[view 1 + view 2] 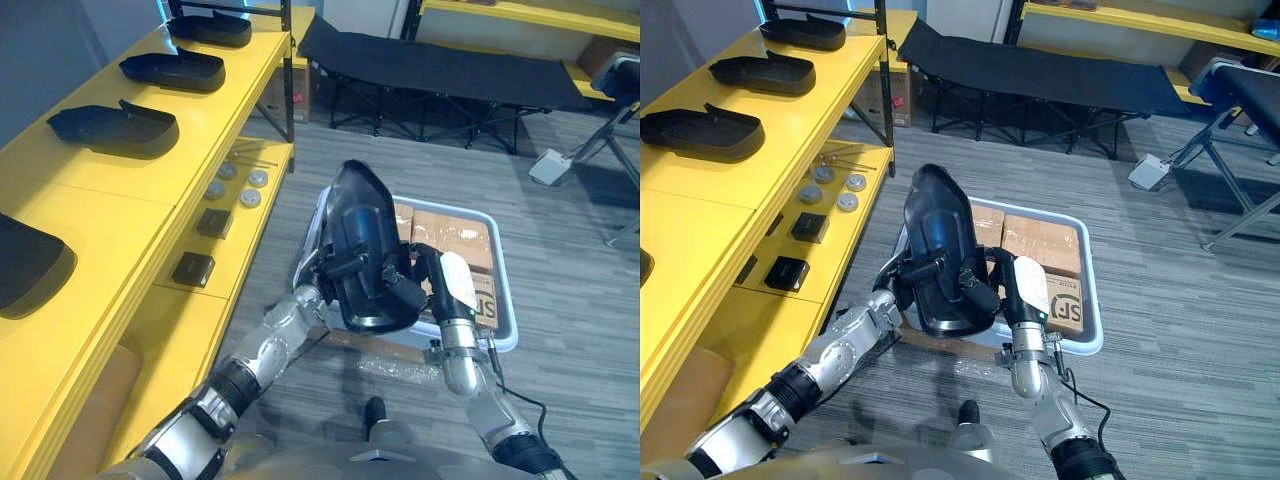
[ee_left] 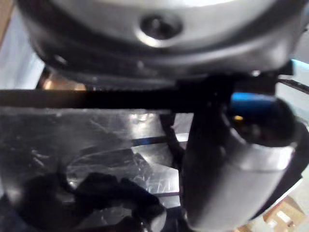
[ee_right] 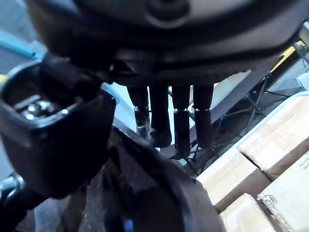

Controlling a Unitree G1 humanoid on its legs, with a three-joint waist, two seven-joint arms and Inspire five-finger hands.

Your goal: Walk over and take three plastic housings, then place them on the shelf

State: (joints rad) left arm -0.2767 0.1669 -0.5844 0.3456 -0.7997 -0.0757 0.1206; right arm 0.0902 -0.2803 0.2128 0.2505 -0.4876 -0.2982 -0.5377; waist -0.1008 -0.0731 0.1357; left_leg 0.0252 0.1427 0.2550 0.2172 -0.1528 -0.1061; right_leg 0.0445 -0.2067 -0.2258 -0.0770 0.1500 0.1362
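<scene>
A black plastic housing [image 1: 360, 230] stands on end in the air, held between both hands over a grey bin [image 1: 505, 300]. My left hand [image 1: 322, 275] grips its left side, dark fingers curled across its front. My right hand [image 1: 455, 285], its back in a white cover, holds the right side. In the right wrist view the housing's rim [image 3: 145, 193] sits between the thumb and the fingers [image 3: 181, 125]. Several more black housings, such as one at mid-shelf [image 1: 115, 128], lie in a row on the top of the yellow shelf [image 1: 200, 130] to my left.
Cardboard boxes [image 1: 450, 235] fill the bin. The shelf's lower level carries small black boxes [image 1: 193, 268] and round discs [image 1: 240, 185]. A black folding cot [image 1: 440, 65] stands at the back. Clear plastic film [image 1: 400, 370] lies on the floor before the bin.
</scene>
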